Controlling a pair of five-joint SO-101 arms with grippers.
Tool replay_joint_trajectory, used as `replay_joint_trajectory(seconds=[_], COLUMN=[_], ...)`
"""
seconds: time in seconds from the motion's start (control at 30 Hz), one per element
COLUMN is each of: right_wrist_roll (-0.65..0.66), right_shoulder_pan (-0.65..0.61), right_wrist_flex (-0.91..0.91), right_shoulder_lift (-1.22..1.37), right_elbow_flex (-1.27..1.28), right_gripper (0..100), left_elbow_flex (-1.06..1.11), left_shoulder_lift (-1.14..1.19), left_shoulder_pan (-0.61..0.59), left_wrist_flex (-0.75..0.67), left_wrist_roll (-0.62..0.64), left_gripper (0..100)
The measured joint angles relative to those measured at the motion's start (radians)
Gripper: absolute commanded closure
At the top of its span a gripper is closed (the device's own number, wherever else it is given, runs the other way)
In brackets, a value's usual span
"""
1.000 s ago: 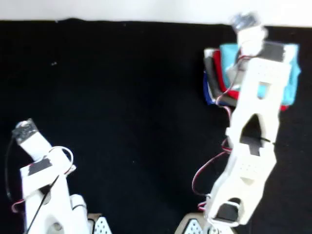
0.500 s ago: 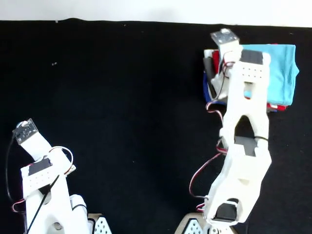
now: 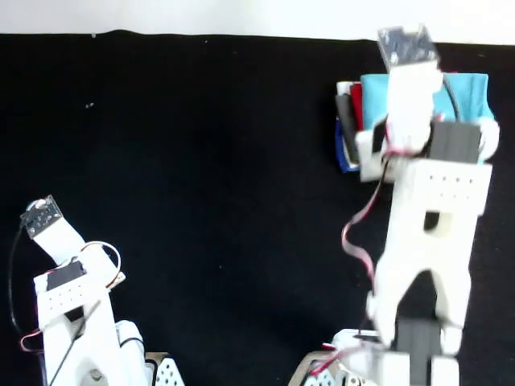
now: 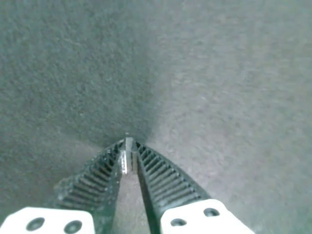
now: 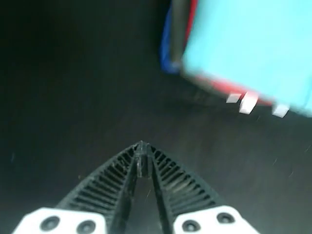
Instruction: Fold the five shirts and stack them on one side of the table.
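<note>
**Both grippers shut and empty, shirts stacked at the far right**

Starting on the left, my left arm (image 3: 68,289) sits folded low at the near-left corner of the table. Through its wrist camera I see the left gripper (image 4: 127,144) with its ribbed fingers (image 4: 163,178) pressed together at the tips. There is nothing between them, and only the black cloth (image 4: 204,73) lies beneath.

Moving across, that same black cloth (image 3: 201,161) covers the table from edge to edge, with a pale strip (image 3: 201,16) running along the far side.

Further right, the stack of shirts (image 3: 471,100) lies at the far-right corner of the table. A light blue shirt (image 3: 374,92) is folded on top. At the stack's left edge I can pick out layers in red, dark grey and deep blue, plus a sliver of white at the far corner. I cannot count the layers for certain.

My right arm (image 3: 434,209) stretches from the near edge straight out over the stack and hides its middle. A red wire (image 3: 358,233) loops beside the arm.

From the right wrist camera, the right gripper (image 5: 142,145) has its fingers (image 5: 175,183) closed tip to tip and is carrying nothing. It hangs over bare cloth, with the stack (image 5: 243,44) just ahead of the tips and not touching them. In that view the light blue top layer sits over a red edge and a deep blue corner.
</note>
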Motion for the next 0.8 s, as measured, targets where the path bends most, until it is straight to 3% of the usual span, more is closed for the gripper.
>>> replay_joint_trajectory(seconds=[0.23, 0.53, 0.8], right_wrist_roll=[-0.009, -0.009, -0.009], right_shoulder_pan=[-0.012, -0.014, -0.014], right_wrist_flex=[-0.020, -0.199, -0.416], right_shoulder_lift=[-0.305, -0.647, -0.967], right_elbow_flex=[0.535, 0.999, 1.418], right_gripper=[99.0, 99.0, 98.9], left_elbow_flex=[-0.018, 0.032, 0.078], left_shoulder_lift=[-0.325, -0.858, -0.924], left_shoulder_pan=[0.002, 0.002, 0.009], left_wrist_flex=[0.265, 0.629, 0.687], left_wrist_roll=[0.000, 0.000, -0.002], left_gripper=[99, 99, 99])
